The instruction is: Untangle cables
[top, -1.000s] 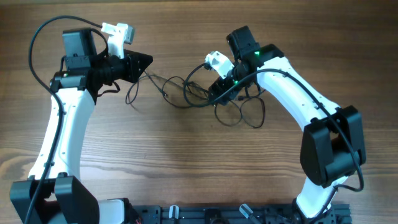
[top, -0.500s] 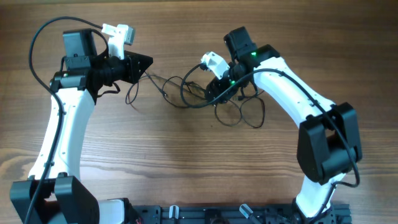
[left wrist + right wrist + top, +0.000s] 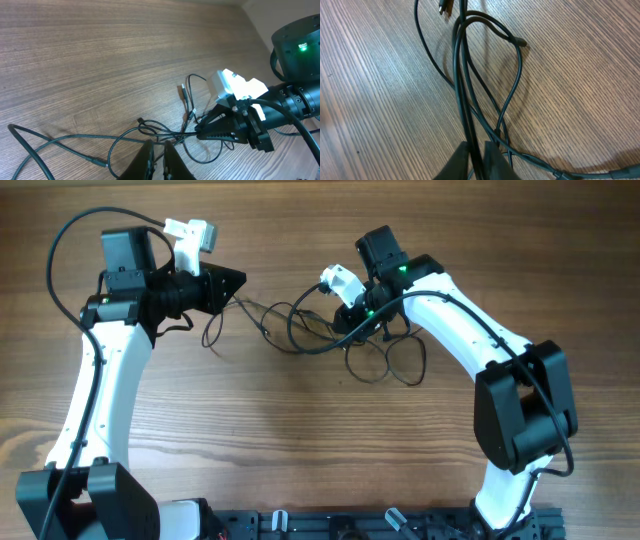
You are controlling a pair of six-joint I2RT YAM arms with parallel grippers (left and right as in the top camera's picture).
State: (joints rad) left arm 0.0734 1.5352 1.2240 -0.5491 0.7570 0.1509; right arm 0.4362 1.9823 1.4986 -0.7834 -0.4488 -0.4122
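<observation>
Two grippers: both nipped down on strands of one tangle.
Cables [image 3: 330,345]: thin black loops lying on the wooden table [image 3: 300,440], far centre, between the arms.
Left gripper [image 3: 238,281]: narrow, pinching a strand that runs right into the tangle.
Right gripper [image 3: 476,152]: narrow, clamped on a black strand at the tangle's middle, loops spreading nearer.
</observation>
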